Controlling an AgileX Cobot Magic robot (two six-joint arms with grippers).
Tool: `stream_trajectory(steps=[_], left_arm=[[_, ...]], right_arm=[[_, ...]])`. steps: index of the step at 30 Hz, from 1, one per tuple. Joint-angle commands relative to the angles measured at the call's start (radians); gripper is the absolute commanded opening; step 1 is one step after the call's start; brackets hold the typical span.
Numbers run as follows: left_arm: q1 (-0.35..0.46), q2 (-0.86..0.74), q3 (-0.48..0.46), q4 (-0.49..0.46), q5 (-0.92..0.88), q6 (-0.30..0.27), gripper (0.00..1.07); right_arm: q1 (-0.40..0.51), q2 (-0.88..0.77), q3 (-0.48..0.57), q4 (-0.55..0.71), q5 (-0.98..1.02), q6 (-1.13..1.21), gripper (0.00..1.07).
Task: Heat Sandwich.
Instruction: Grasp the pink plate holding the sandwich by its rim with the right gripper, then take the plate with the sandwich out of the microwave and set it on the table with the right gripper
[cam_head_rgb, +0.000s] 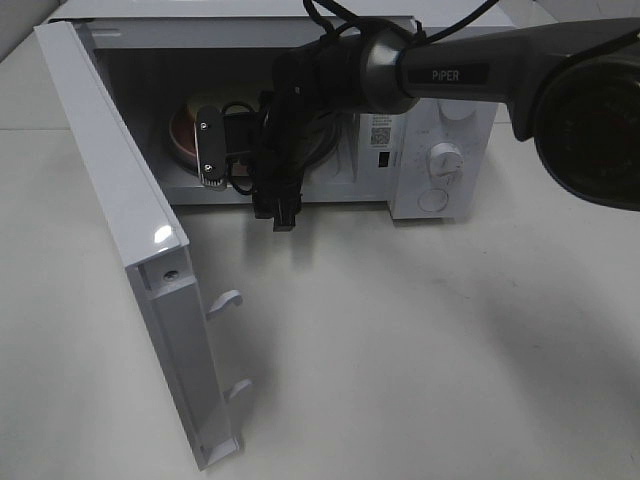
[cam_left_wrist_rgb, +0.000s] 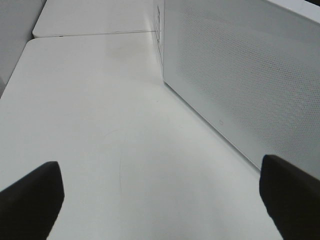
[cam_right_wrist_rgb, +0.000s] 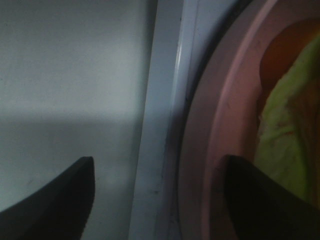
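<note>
Sandwich of pale yellow-green bread with orange filling (cam_right_wrist_rgb: 285, 130) lies on the round pink plate (cam_right_wrist_rgb: 210, 150) inside the white microwave (cam_head_rgb: 440, 150), at the cavity's left. The microwave's white door (cam_head_rgb: 130, 260) hangs open at left. Left gripper (cam_left_wrist_rgb: 160, 195) is spread wide over the white table (cam_left_wrist_rgb: 100, 125), holding nothing. Right gripper (cam_right_wrist_rgb: 160, 195) straddles the plate's rim, fingers parted, not clamped.
</note>
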Motion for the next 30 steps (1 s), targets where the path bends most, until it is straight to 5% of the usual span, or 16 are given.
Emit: stream_trajectory(steps=[1, 3, 4, 5, 6, 30], left_arm=[[0.004, -0.020, -0.001, -0.002, -0.011, -0.004, 1.04], [0.004, -0.020, -0.001, -0.002, -0.011, -0.004, 1.04], [0.004, -0.020, -0.001, -0.002, -0.011, -0.004, 1.04], [0.004, -0.020, -0.001, -0.002, -0.011, -0.004, 1.04], [0.004, -0.020, -0.001, -0.002, -0.011, -0.004, 1.04], [0.004, -0.020, -0.001, -0.002, -0.011, -0.004, 1.04]], right_arm=[[-0.005, 0.002, 0.000, 0.012, 0.044, 0.001, 0.53], [-0.005, 0.000, 0.000, 0.011, 0.051, 0.001, 0.33], [-0.005, 0.000, 0.000, 0.011, 0.065, 0.001, 0.12], [-0.005, 0.000, 0.000, 0.011, 0.065, 0.001, 0.12], [-0.005, 0.000, 0.000, 0.011, 0.072, 0.001, 0.00], [-0.005, -0.033, 0.000, 0.011, 0.099, -0.125, 0.00]])
